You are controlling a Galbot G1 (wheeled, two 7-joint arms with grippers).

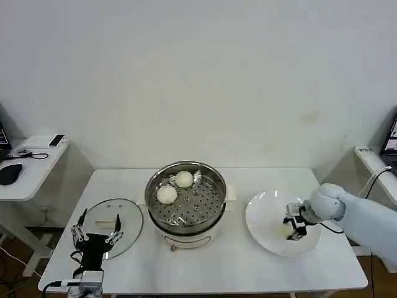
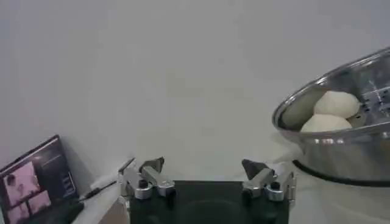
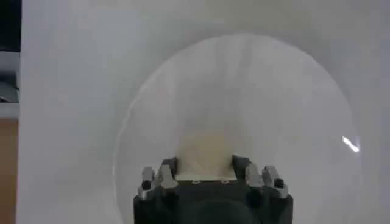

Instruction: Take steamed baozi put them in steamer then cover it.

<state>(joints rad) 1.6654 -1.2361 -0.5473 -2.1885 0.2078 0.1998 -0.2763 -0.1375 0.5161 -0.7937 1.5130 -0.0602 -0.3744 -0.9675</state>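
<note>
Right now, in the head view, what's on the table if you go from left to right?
Left gripper → cover → steamer with two baozi → plate → right gripper on a baozi.

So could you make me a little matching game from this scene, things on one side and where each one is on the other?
Things:
1. two round off-white dough buns
2. round clear glass lid
3. flat white plate
4. right gripper

Places:
A. over the plate, around a bun
B. right of the round shiny steel steamer
C. on the steamer's perforated tray
D. on the table, left of the steamer

Pairs: 1-C, 2-D, 3-B, 4-A
</note>
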